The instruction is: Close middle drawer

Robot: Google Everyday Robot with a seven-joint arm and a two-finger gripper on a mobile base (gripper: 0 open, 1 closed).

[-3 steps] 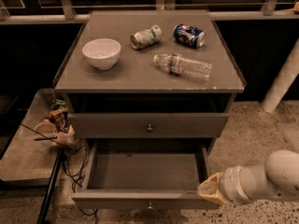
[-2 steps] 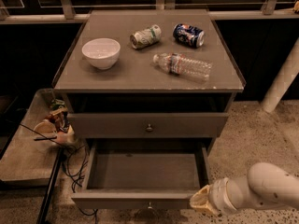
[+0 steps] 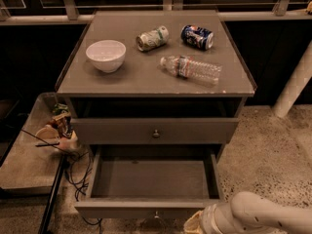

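Note:
The middle drawer [image 3: 151, 179] is pulled far out of the grey-brown cabinet. Its shallow box is empty, and its front panel [image 3: 146, 209] with a small round knob [image 3: 156, 213] sits near the bottom edge of the view. Above it, the upper drawer [image 3: 122, 130] with the same kind of knob [image 3: 156, 133] is nearly flush. The lowest drawer is hidden under the open one. My gripper [image 3: 193, 224] is at the bottom edge, just in front of the open drawer's front panel at its right end. The cream arm [image 3: 263, 216] reaches in from the lower right.
On the cabinet top [image 3: 141, 72] are a white bowl [image 3: 106, 55], a green can [image 3: 152, 38] and a blue can [image 3: 197, 36] lying down, and a plastic water bottle [image 3: 192, 69] on its side. A low side table [image 3: 24, 165] with clutter and cables [image 3: 73, 167] stands to the left. A white post [image 3: 295, 84] rises at the right.
My arm and gripper have moved down and to the left, along the front of the open drawer toward the view's bottom edge. The drawer has not moved.

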